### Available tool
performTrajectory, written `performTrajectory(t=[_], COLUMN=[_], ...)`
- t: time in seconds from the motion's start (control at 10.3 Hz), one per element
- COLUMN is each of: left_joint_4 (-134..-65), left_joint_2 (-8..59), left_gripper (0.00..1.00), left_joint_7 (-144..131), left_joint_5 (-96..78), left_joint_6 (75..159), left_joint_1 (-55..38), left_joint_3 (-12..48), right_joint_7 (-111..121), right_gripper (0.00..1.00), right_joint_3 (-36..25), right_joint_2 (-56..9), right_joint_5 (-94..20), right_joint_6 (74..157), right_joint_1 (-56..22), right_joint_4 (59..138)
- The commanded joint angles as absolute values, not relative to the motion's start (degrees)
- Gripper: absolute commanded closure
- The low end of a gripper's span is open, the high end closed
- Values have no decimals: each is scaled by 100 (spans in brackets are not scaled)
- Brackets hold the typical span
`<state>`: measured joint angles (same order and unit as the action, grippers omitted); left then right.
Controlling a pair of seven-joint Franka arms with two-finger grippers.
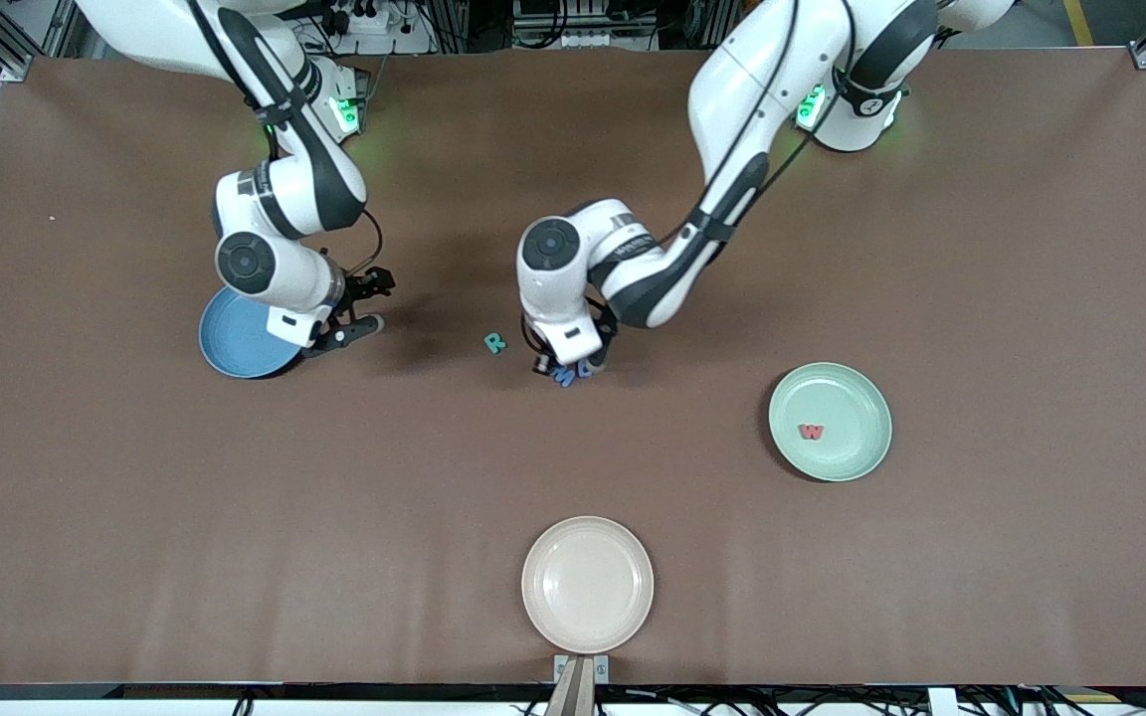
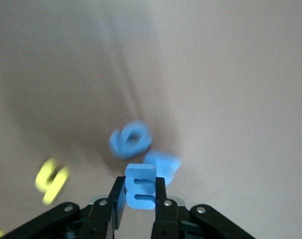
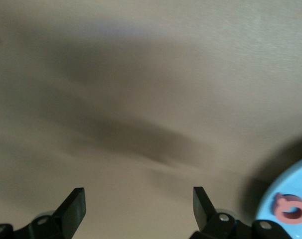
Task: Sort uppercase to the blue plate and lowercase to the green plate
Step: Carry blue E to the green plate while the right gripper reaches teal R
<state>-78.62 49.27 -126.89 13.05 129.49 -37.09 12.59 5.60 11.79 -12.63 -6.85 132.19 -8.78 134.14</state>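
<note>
Nearest the front camera, a beige plate point(image 1: 587, 584) lies on the worktop point(image 1: 981, 249). Farther up, toward the left arm's end, the green plate point(image 1: 830, 421) carries the red w point(image 1: 811, 431). At mid-worktop the left gripper point(image 2: 139, 196) is clamped on a blue m point(image 2: 140, 186); its wrist hides most of the letter cluster in the front view, where only blue edges point(image 1: 565, 376) show. Blurred in the left wrist view are a blue rounded letter point(image 2: 130, 139), another blue piece point(image 2: 163, 163) and a yellow letter point(image 2: 52, 180). The teal R point(image 1: 495, 343) lies beside them. The right gripper point(image 3: 139, 205), spread wide and empty, hovers beside the blue plate point(image 1: 235, 338), half covered by that arm; a red Q point(image 3: 291, 208) lies in it.
</note>
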Motion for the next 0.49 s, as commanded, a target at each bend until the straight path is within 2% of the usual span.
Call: performTrajectory(t=[0.0,0.19,0.39], left_joint_4=[-8007,-8007,-8059], left_joint_2=[4405,4150,4017], left_gripper=[100,100,100], left_joint_7=[-12097,-11500,-10745], left_joint_5=[1222,1195,977], left_joint_6=[12395,11903,11568], left_joint_1=[-3088,-2543,-1954], left_joint_3=[1336,1362,1354], right_joint_7=[-339,-692,-1595], right_gripper=[5,5,5], right_joint_3=[1755,1880,2344], right_joint_2=[-1142,-1204,-1274], right_joint_5=[-730,-721,-625], right_joint_6=[13543,13815,14289], right_joint_1=[-905,-1010,-1054], right_joint_4=[13518,13509,13448])
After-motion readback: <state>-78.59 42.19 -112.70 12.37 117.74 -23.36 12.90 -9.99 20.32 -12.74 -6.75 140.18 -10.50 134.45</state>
